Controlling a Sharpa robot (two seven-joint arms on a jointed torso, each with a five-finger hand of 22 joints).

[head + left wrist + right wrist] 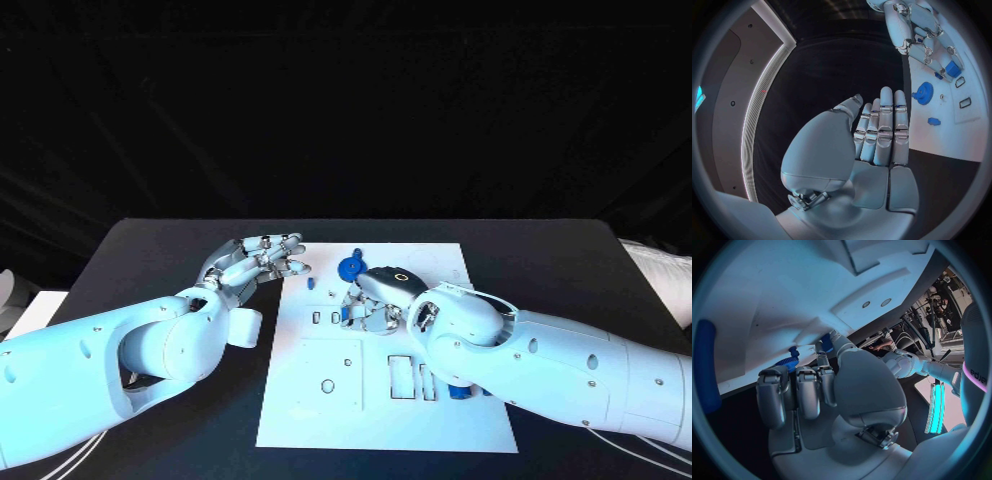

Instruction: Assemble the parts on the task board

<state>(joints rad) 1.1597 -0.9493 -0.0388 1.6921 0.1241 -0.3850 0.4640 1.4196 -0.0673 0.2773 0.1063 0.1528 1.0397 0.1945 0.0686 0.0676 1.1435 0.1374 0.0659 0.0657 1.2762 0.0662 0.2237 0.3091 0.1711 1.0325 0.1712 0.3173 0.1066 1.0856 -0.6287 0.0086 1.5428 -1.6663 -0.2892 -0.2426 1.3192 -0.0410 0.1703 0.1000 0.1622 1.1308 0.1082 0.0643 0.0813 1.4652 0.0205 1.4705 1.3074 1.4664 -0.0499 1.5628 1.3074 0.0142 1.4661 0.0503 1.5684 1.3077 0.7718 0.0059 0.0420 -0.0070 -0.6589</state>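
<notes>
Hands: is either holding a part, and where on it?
Left hand: nothing, fingers straight, off the white task board. Right hand: over the board by the blue gear-shaped part; a hold cannot be told.

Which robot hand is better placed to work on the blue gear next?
Probably the right robot hand: it is over the task board, beside the blue gear. The left robot hand hangs off the board, holding nothing.

The counter is black and matte, and its far edge runs straight across the head view. Behind it hangs a black cloth in soft folds, covering the whole background. At the counter's left edge, near the front, lies a pale flat sheet, partly cut off by the frame.
</notes>
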